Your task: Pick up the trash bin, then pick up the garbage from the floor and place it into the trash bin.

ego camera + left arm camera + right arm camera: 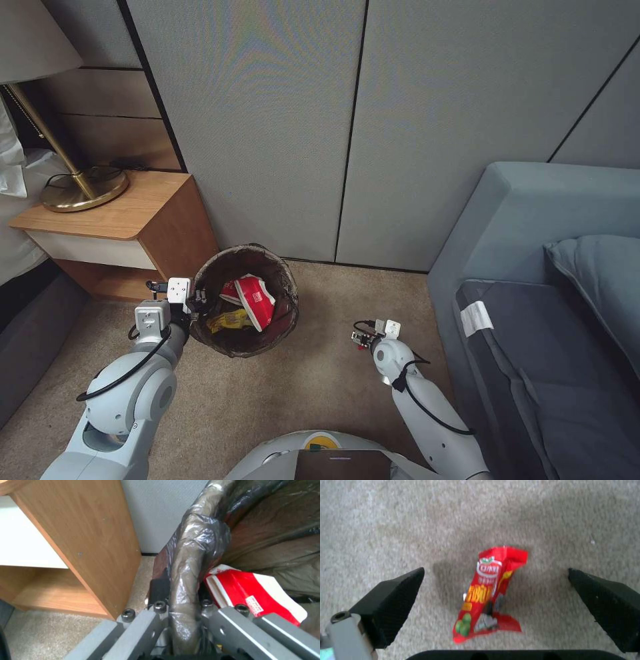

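Your left gripper (181, 620) is clamped on the bag-lined rim of the trash bin (245, 300), beside the wooden nightstand (127, 227). Your right gripper (493, 610) hangs spread wide over a red snack wrapper (490, 592) lying flat on the carpet (403, 525).

Risk: the thin wrapper may slip from the closing pads, and the slick liner could slide in the clamp.

Bin holds a red-and-white cup (255, 300) and a yellow wrapper (228, 321).

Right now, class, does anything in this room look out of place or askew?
Yes. A red snack wrapper lies loose on the carpet, between the right end effector's open fingers. The trash bin, clamped at its rim by the left end effector, appears tilted.
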Robot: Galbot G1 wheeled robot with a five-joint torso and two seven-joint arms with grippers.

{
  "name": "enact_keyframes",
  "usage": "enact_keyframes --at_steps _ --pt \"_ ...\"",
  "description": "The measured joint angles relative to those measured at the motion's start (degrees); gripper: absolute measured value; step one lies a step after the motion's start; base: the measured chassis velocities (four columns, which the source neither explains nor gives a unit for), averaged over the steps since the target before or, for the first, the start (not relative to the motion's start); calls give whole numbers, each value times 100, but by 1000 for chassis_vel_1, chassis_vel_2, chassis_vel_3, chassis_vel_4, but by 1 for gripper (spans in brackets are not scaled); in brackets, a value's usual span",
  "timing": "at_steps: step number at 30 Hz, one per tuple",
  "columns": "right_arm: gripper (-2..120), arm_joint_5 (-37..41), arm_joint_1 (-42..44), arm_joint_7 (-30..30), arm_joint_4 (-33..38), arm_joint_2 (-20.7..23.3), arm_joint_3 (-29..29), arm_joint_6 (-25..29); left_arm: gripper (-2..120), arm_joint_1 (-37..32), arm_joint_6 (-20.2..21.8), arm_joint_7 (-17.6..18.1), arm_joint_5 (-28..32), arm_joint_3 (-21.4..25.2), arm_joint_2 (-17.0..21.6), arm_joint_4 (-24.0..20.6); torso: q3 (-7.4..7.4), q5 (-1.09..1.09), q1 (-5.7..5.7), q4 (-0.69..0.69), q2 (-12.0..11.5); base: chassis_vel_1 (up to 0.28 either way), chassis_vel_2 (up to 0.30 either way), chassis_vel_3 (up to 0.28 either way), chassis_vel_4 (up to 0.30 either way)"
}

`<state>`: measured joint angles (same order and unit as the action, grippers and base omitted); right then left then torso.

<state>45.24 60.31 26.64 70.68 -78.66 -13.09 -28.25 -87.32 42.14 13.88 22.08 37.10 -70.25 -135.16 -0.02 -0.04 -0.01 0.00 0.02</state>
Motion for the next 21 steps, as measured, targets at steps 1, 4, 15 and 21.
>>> enact_keyframes --at_steps 1,4,15,21 --pt "100 0 0 0 0 0 0 0 0 0 0 0 0 0 0 0 0 0 0 0 0 0 0 0 0" --pt "100 -80 -39 -47 -113 -27 0 39 0 -2 0 -1 1 2 -8 14 0 -1 0 -1 1 0 0 0 0" --pt "100 -249 34 -95 -216 -72 -37 107 0 16 0 -5 3 11 4 33 0 4 -1 3 1 0 0 0 0" --pt "100 -272 148 -95 -187 -85 -64 125 0 33 0 -6 2 7 8 46 0 4 -1 4 0 0 0 0 0"
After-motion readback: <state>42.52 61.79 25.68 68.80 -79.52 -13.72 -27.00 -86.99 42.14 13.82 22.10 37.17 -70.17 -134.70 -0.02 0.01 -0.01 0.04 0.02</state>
